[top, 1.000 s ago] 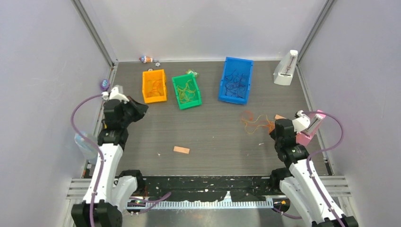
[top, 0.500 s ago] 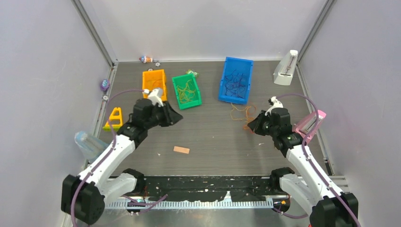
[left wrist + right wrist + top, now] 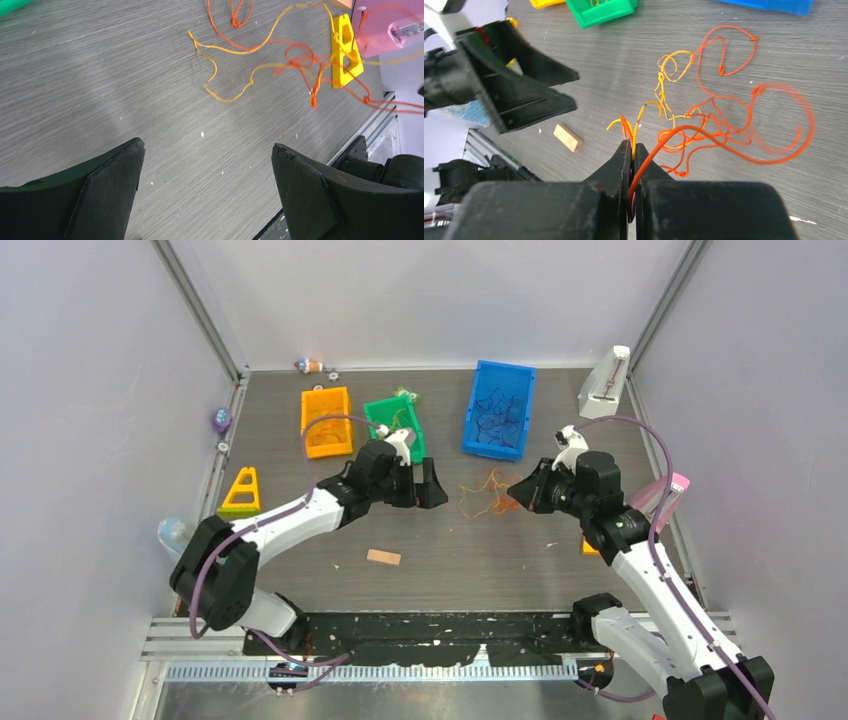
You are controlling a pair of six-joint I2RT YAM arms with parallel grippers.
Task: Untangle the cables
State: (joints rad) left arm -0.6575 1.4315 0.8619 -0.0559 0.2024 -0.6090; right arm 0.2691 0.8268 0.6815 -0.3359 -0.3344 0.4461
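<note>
Grey tabletop [image 3: 450,550]: green bin [image 3: 372,430] holds yellow cables [image 3: 400,420], blue bin [image 3: 490,452] dark ones. Reaching inward, the left gripper [image 3: 435,485] spreads its jaws wide; the right gripper [image 3: 632,150] pinches loose orange and yellow strands.

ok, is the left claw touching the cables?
Apart. The left wrist view shows the left claw open, with a stretch of bare table between it and the orange and yellow cables lying farther ahead.

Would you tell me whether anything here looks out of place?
A tangle of orange and yellow cables sprawls on the table outside the bins; a small block lies stray toward the near edge.
</note>
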